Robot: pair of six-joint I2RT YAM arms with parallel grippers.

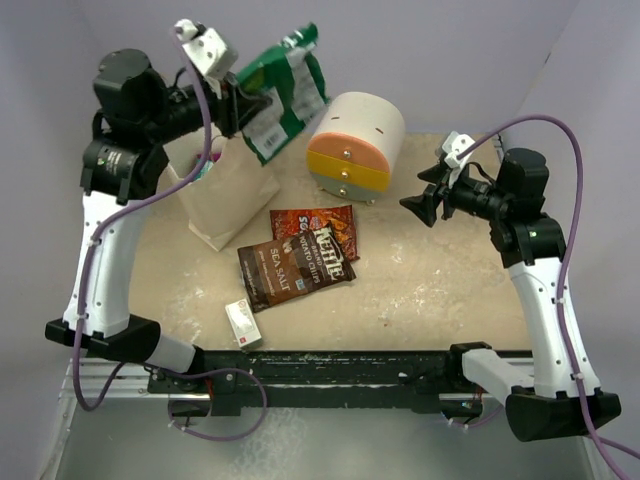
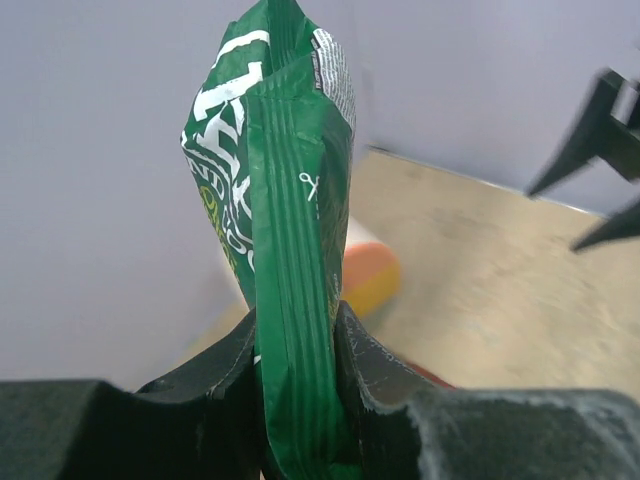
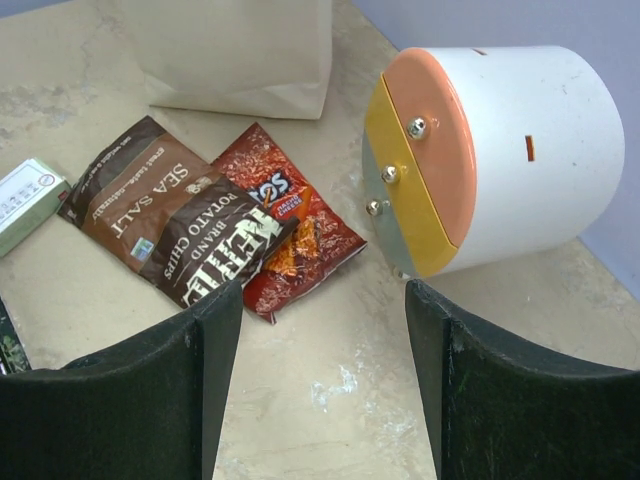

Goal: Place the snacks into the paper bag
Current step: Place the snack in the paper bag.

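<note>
**A:** Pale lilac walls box in a mottled beige surface (image 1: 430, 280). Where is the green one?

**B:** Up in the air. The green bag (image 1: 285, 90) is pinched by one end in the left tool (image 1: 240, 105), above the paper bag (image 1: 225, 195) and a little to its right. The jaws are closed to the packet's thickness. From the left wrist the packet stands edge-on, so most of its print is turned away and its bottom end is lost between the fingers.

**A:** And the paper bag itself?

**B:** It stands upright at the far left of the surface. The left arm covers part of its top. Something colourful shows at its mouth, too small to name. The right wrist view crops it to its lower half.

**A:** Other snacks?

**B:** Two lie flat just in front of the bag. A dark brown chip bag (image 1: 295, 265) overlaps a red-brown chip bag (image 1: 318, 228) and hides part of its print.

**A:** The right side?

**B:** The right tool (image 3: 322, 300) hovers above the surface, spread wide with nothing between its fingers. It points toward the chip bags and the round drawer unit (image 1: 355, 145). A small white box (image 1: 243, 323) lies near the front edge. The right wrist view cuts it off at the left border, and its markings are too fine to read.
</note>
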